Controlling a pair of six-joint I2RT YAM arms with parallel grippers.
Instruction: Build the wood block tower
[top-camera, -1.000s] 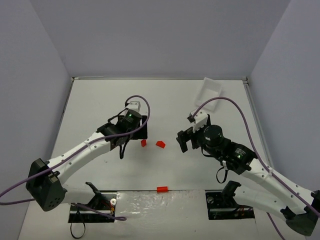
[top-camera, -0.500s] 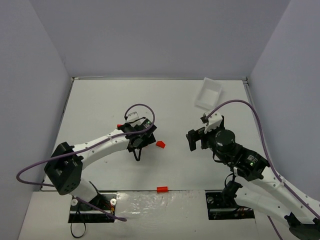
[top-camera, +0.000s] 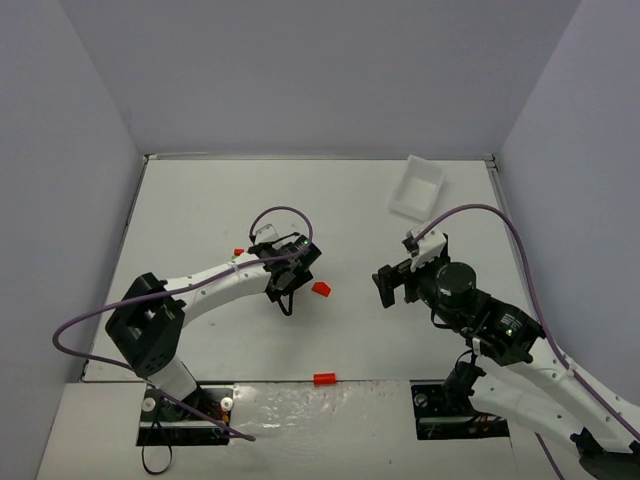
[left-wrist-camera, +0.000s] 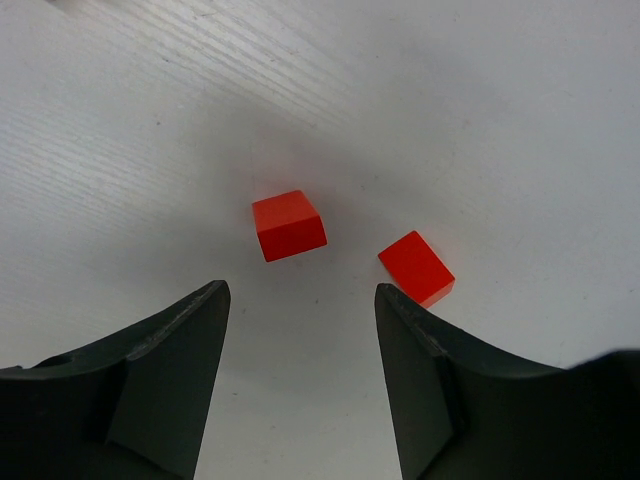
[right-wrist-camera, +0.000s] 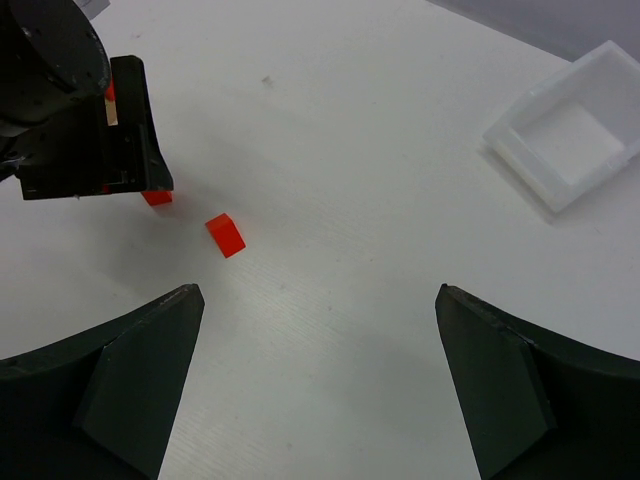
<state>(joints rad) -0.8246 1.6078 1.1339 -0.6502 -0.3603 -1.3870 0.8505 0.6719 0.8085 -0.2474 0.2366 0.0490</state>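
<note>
Left tool (left-wrist-camera: 300, 290): wide open, empty, over the desk (left-wrist-camera: 500, 90).
First red block (left-wrist-camera: 289, 225): ahead, between its fingers.
Second red block (left-wrist-camera: 416, 267): near the first, not touching, unstacked.
Right tool (right-wrist-camera: 315, 300): spread wide, empty.
White tray (top-camera: 418, 188): far right, well apart.
Top view: third red block (top-camera: 322, 379) at the near edge; the first is hidden by the left arm's tool.

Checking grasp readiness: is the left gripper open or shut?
Open. The left gripper has jaws apart, nothing between them; a red block lies just beyond.

Both arms (top-camera: 205, 285) have white links, black joints, trailing purple cables (top-camera: 480, 209) and black tool fingers (left-wrist-camera: 150, 390).
</note>
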